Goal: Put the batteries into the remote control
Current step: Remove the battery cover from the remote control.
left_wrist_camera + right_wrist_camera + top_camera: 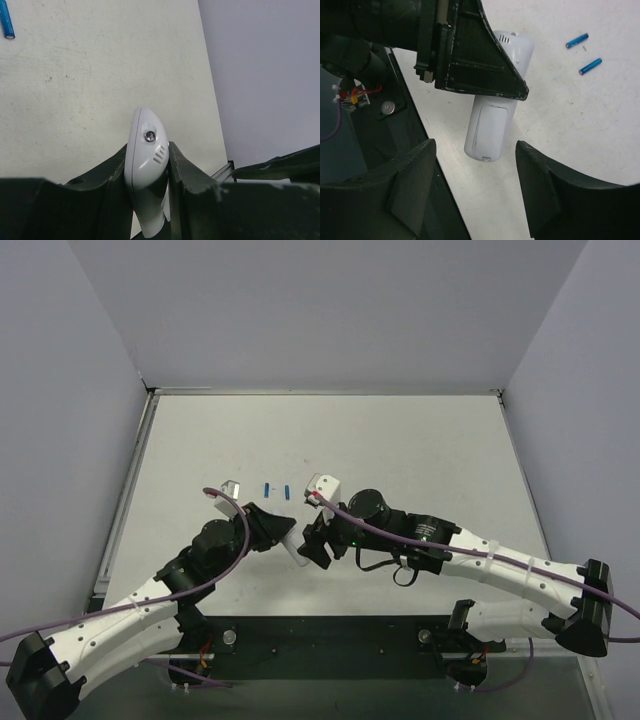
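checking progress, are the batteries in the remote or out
Out: both batteries lie on the table, apart from the remote control, which the left gripper holds.

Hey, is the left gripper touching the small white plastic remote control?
Touching. In the left wrist view the left gripper has both dark fingers pressed against the sides of the white oblong plastic remote control.

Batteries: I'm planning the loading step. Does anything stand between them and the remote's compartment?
Apparently yes: the cover panel on the back of the remote control, held between the left fingers, looks still in place over the compartment. The batteries lie apart on the table beyond it, with only bare surface between.
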`<control>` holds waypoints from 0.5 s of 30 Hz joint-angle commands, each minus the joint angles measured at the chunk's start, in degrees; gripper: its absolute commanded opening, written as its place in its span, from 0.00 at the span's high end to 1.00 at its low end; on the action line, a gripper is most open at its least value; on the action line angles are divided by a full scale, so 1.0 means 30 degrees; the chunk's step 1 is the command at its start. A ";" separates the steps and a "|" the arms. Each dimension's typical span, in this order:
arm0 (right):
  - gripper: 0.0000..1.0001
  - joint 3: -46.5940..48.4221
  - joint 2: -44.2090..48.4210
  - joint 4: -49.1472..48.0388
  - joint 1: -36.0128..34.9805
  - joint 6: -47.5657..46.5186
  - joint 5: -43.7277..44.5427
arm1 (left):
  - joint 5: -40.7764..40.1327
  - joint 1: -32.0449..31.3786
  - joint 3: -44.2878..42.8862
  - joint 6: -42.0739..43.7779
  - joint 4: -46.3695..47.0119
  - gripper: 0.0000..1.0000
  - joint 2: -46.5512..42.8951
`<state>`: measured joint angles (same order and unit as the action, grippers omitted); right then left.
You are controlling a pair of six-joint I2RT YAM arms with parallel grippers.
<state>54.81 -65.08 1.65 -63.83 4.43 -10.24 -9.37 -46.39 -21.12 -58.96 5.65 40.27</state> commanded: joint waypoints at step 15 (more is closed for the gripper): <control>0.55 0.1565 -0.3413 0.1384 -0.0050 0.3447 0.1011 | -0.0980 0.0141 0.0508 -0.1089 0.1955 1.00 -0.1177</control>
<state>57.08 -73.87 5.82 -63.83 14.13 -8.49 -11.40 -46.37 -19.35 -61.32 7.33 37.69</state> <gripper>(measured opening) 0.453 0.363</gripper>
